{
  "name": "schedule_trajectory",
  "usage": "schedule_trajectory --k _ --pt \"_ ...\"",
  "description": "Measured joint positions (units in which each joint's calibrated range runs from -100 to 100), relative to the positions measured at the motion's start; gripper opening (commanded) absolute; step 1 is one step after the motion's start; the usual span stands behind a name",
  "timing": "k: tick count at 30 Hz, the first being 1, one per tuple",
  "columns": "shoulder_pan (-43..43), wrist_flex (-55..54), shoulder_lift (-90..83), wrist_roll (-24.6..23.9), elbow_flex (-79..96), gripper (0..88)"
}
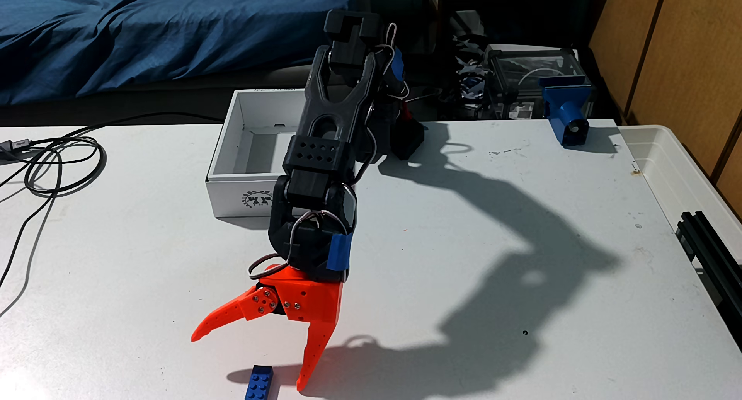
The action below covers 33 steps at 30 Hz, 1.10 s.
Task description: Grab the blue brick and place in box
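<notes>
Orange tool was spread wide, holding nothing. One finger pointed down with the tip at or just above the tabletop; contact could not be told. The other finger angled out to the side, raised off the surface. Blue brick lay flat near the bottom edge, studs up, between the fingers and just beside the lower tip. White box sat open behind the arm, well apart from the brick.
</notes>
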Motion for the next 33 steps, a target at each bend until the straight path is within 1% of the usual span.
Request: schedule_trajectory --k 24,29,33 --pt "1.25 0.0 0.0 0.0 -1.61 52.6" --pt "1.33 0.0 0.0 0.0 -1.61 46.2" --pt "1.33 0.0 0.0 0.0 -2.41 45.4"
